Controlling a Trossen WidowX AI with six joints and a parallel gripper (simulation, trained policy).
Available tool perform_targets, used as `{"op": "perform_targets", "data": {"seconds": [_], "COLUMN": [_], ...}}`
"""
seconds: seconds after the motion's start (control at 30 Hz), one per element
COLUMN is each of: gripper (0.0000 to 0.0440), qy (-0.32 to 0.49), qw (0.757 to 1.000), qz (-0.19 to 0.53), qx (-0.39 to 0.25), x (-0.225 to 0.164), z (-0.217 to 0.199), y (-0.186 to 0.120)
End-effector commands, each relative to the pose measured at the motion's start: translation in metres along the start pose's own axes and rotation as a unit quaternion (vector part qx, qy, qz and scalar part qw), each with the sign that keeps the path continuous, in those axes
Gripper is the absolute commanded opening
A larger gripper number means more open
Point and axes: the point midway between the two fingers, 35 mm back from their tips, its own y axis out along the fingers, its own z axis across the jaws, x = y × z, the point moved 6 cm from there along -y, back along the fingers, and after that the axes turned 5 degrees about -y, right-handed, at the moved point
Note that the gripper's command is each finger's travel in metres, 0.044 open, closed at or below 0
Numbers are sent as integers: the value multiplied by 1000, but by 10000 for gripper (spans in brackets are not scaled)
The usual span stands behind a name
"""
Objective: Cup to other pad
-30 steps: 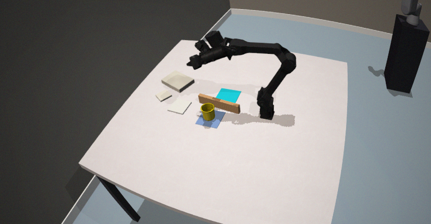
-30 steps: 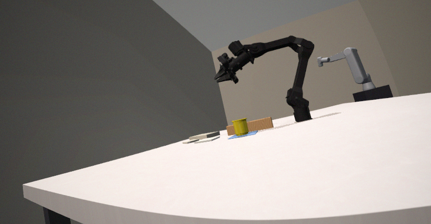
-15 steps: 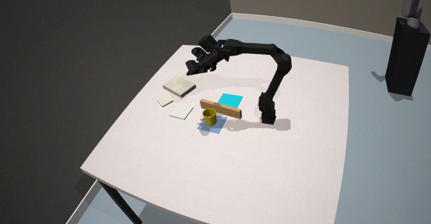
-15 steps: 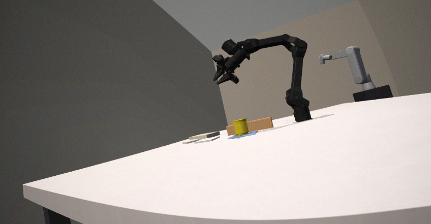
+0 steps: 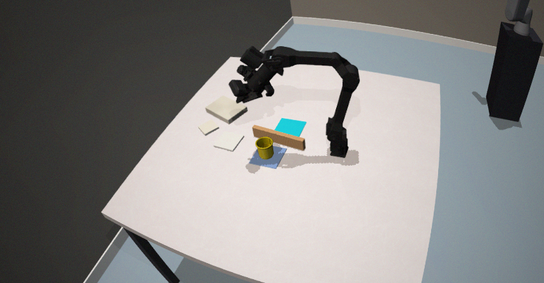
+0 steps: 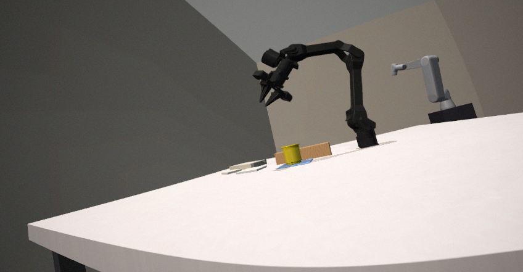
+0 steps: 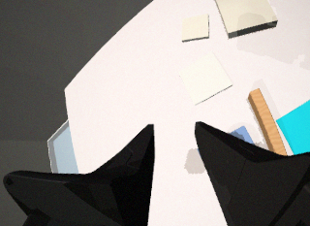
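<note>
A yellow cup (image 5: 265, 150) (image 6: 292, 155) stands upright on the blue pad (image 5: 278, 161) (image 6: 282, 166) (image 7: 242, 134); in the wrist view the cup is hidden behind a finger. I cannot make out marbles inside the cup, and none show on the table. The cyan pad (image 5: 290, 126) (image 7: 297, 126) is bare. My gripper (image 5: 239, 100) (image 6: 263, 103) (image 7: 174, 128) is partly open and empty, high above the table. It is tilted downward and stands well above and away from the cup.
A low wooden bar (image 5: 278, 137) (image 6: 315, 150) (image 7: 266, 119) stands between the two pads. A thick cream block (image 5: 226, 108) (image 7: 247, 13), a small cream tile (image 5: 208, 127) (image 7: 196, 27) and a flat pale tile (image 5: 229, 141) (image 7: 205, 80) lie beyond the cup.
</note>
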Motion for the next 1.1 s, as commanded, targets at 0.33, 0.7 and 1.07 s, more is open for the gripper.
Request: {"op": "perform_targets", "data": {"seconds": [0.33, 0.7, 1.07], "gripper": [136, 140, 150], "qy": [61, 84, 90], "qw": [993, 977, 953], "qz": [75, 133, 188], "qx": [-68, -143, -221], "x": [-11, -24, -39], "z": [1, -8, -23], "y": [12, 28, 45]}}
